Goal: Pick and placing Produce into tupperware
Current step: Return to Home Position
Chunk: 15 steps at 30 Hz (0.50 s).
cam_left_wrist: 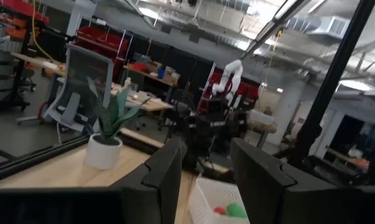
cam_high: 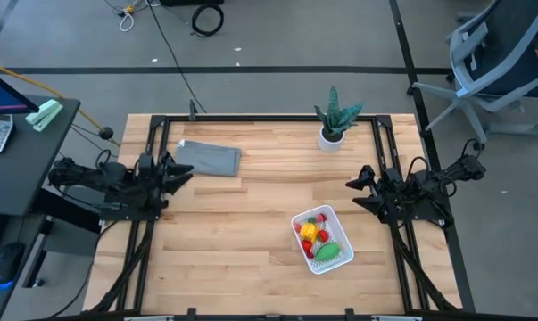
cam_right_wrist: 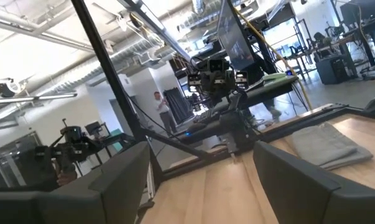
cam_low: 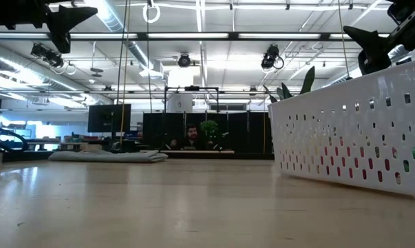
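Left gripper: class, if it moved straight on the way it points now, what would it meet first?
Probably the right gripper, facing it across the table; the left gripper's line runs between the plant and the white basket. Height is unclear.

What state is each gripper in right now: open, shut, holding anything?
Left gripper: open, holding nothing.
Right gripper: open, holding nothing.

Open-plan robotics lab: ceiling ducts (cam_left_wrist: 318, 25), workbenches (cam_left_wrist: 143, 102), office chair (cam_high: 500, 49).
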Tool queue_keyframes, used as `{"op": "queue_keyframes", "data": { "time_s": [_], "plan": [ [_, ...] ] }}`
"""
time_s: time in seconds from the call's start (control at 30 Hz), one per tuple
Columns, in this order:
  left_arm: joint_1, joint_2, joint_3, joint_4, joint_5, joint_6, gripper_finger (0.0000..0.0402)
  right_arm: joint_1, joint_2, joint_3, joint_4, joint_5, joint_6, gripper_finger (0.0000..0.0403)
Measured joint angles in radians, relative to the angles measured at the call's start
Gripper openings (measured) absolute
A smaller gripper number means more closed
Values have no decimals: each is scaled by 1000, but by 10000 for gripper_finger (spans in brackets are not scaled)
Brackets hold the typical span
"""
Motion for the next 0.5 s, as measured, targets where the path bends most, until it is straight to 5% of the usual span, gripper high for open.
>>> {"op": "queue_keyframes", "data": {
  "time_s": [0.1, 0.23, 0.5],
  "plan": [
    [0, -1, -40, 34, 0, -6, 141, 0, 0, 0, 0, 0, 0, 297],
    [0, -8, -210, 280, -2, -36, 138, 0, 0, 0, 0, 0, 31, 297],
    [-3, -1, -174, 279, 110, 13, 145, 0, 7, 0, -1, 0, 65, 297]
  ]
}}
